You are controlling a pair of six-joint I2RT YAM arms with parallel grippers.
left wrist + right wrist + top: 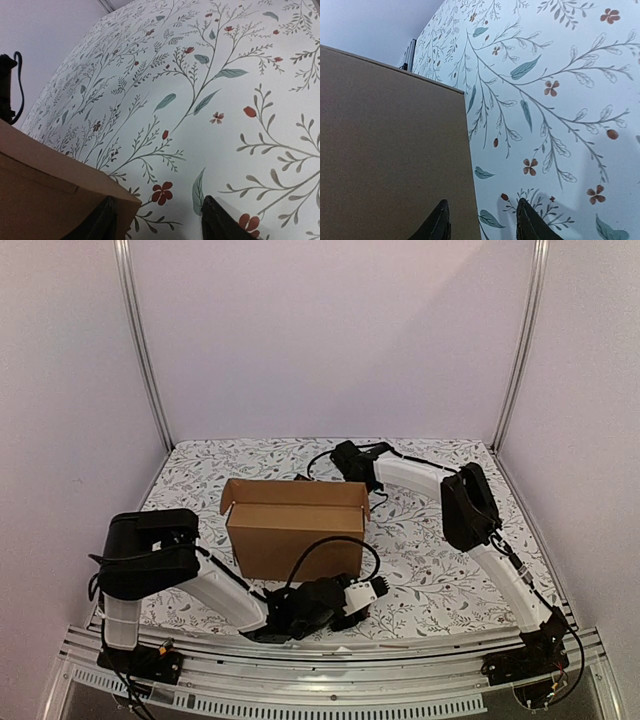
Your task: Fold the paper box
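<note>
Top external view: the paper box point(295, 530) stands with its top covered between both claws. The left claw point(160, 222) is released, with a box corner just inside its left finger. The right claw point(482, 222) is likewise released, a box wall edge lying ahead between its fingers. The likely step is squaring the walls; press evenly from both sides so the light cardboard cannot slide. A floral tablecloth point(440, 560) lies beneath both claws, and plain pale walls point(330, 330) stand beyond.

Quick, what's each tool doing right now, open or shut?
Left tool: open, holding nothing.
Right tool: open at the paper box edge, not gripping.
</note>
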